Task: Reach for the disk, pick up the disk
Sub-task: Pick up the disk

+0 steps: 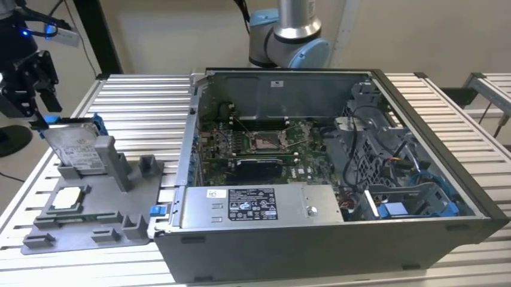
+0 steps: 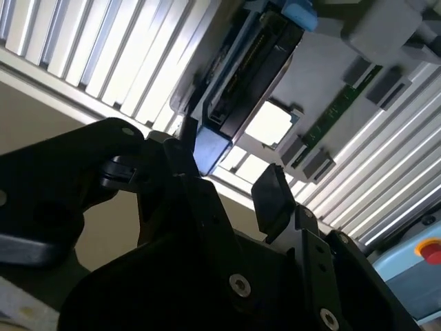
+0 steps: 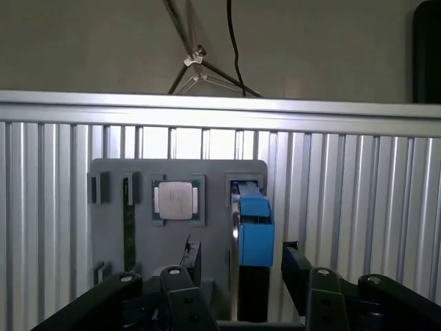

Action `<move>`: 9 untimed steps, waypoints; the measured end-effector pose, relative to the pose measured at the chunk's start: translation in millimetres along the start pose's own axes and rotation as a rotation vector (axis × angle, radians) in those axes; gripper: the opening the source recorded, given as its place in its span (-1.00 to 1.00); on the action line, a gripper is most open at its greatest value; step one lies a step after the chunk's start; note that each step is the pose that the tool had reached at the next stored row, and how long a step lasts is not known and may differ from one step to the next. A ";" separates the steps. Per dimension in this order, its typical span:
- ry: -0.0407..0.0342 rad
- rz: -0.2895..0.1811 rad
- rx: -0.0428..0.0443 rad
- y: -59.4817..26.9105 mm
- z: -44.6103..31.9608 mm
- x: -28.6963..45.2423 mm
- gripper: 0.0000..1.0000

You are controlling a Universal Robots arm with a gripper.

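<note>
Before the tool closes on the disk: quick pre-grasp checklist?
1. Upright disk seated in the grey holder: ok.
2. Open tool: ok.
3. The fingers straddle the disk, one on each side, in the first wrist view: ok.
4. Contact between fingers and disk: not ok, gaps on both sides.
5. Flat chip in its pocket, apart from the fingers: ok.
6. How far down the disk the fingers reach: only to its top edge.
</note>
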State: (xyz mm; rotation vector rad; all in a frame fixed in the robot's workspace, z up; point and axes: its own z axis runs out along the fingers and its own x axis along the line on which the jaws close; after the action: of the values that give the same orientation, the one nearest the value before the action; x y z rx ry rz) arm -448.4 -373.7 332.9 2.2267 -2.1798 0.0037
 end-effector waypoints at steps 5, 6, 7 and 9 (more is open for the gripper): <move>0.0000 0.000 0.0007 -0.3 5.8 -8.0 1.00; 0.0000 0.000 0.0007 -0.3 6.9 -9.9 1.00; -0.0001 0.000 0.0009 -0.3 8.2 -11.4 1.00; 0.0000 0.000 0.0009 0.8 10.9 -13.6 1.00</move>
State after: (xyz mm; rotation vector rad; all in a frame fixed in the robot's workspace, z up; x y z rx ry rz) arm -449.6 -360.3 321.7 2.2273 -2.1802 0.0047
